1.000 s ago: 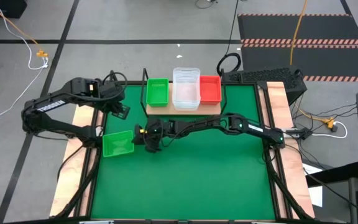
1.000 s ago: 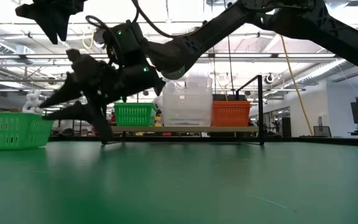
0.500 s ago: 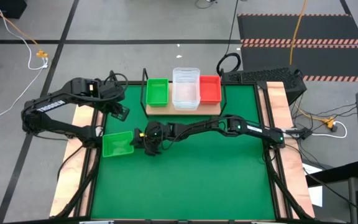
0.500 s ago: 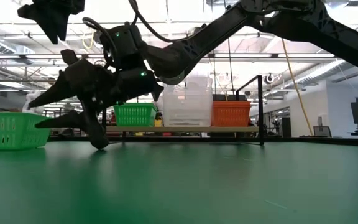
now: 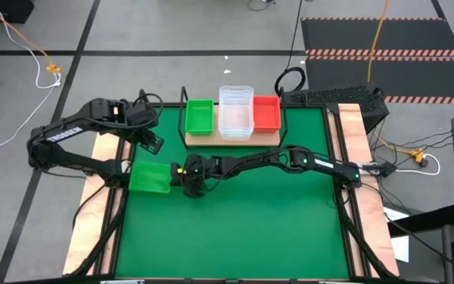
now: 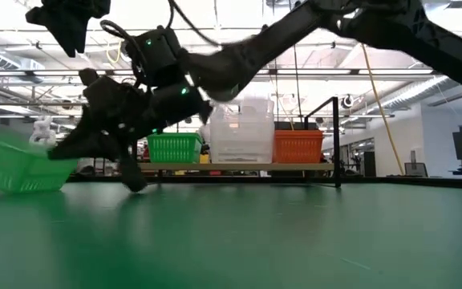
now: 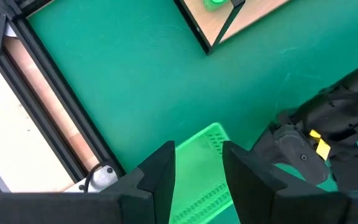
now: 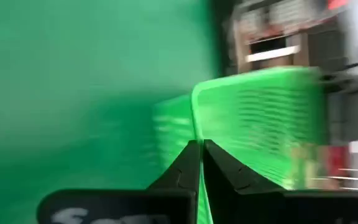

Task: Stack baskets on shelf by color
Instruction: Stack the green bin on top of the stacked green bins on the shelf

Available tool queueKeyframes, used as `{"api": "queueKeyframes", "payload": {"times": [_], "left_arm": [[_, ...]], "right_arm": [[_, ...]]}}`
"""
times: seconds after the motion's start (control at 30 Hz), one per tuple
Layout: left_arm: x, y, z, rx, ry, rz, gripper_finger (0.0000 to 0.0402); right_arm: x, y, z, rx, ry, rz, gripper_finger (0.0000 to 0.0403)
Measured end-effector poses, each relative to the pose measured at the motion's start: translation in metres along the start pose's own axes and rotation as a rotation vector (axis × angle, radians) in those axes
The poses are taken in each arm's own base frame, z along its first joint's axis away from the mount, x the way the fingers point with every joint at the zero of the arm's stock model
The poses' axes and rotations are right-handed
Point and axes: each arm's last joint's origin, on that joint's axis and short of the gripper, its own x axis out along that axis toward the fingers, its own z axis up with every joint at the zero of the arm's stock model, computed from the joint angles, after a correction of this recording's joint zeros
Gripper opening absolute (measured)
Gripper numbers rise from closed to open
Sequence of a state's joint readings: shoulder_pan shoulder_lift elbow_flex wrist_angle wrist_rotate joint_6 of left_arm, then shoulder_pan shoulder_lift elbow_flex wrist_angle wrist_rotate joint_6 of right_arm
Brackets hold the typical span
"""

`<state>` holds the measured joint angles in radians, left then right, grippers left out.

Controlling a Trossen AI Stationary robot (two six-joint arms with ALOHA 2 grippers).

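- Over at the worktop's 9 o'clock edge, the right claw point(image 5: 178, 170) looks pinched shut on the near wall of a loose green slotted plastic basket point(image 5: 150, 177), tipping it.
- Light wooden shelf point(image 5: 231, 137) lies toward 12 o'clock; its green basket point(image 5: 199, 117) sits leftmost.
- Left claw point(image 5: 153, 143) hovers close above, fingers apart, holding nothing.

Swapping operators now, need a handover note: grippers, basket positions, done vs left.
Right gripper: reached across to the mat's left side, shut on the near wall of the loose green basket, which sits tilted in the low view.
Left gripper: open, held above the mat left of the shelf, carrying nothing.
Done: a green basket on the shelf, the clear stack and the red one stand side by side on the shelf.
Left: move the loose green basket onto the shelved green one.
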<state>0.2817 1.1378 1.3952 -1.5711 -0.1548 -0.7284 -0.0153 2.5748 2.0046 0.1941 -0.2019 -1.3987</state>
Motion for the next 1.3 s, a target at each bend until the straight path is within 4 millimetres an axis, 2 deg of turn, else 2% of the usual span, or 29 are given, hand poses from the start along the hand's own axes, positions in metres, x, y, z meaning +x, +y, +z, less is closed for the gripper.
{"api": "queueKeyframes", "payload": {"times": [0.2, 0.37, 0.43, 0.57, 0.67, 0.8, 0.97, 1.17, 1.3], "left_arm": [[0.0, 0.0, 0.0, 0.011, -0.002, 0.002, 0.0133], [0.0, 0.0, 0.0, 0.018, -0.007, 0.008, 0.0133], [0.0, 0.0, 0.0, 0.02, -0.015, 0.017, 0.0133], [0.0, 0.001, 0.001, 0.021, -0.023, 0.025, 0.0133], [0.0, 0.001, 0.001, 0.024, -0.032, 0.034, 0.0133], [0.0, 0.001, 0.001, 0.016, -0.043, 0.046, 0.0133], [0.0, 0.001, 0.001, 0.011, -0.043, 0.046, 0.0133], [0.0, 0.001, 0.001, -0.004, -0.043, 0.045, 0.0133], [0.0, 0.001, 0.001, -0.014, -0.043, 0.045, 0.0133]], "right_arm": [[-0.03, -0.015, 0.025, 0.165, 0.049, 0.231, 0.0001], [-0.08, -0.054, 0.051, 0.381, 0.1, 0.341, 0.0], [-0.097, -0.063, 0.061, 0.414, 0.118, 0.381, 0.0], [-0.115, -0.074, 0.072, 0.403, 0.19, 0.373, 0.0], [-0.112, -0.077, 0.066, 0.439, 0.203, 0.321, 0.0], [-0.09, -0.057, 0.048, 0.516, 0.213, 0.25, 0.0015], [-0.084, -0.047, 0.029, 0.597, 0.211, 0.164, 0.0078], [-0.078, -0.028, 0.019, 0.559, 0.183, 0.135, 0.0169], [-0.074, -0.02, 0.014, 0.47, 0.089, 0.137, 0.0192]]}}
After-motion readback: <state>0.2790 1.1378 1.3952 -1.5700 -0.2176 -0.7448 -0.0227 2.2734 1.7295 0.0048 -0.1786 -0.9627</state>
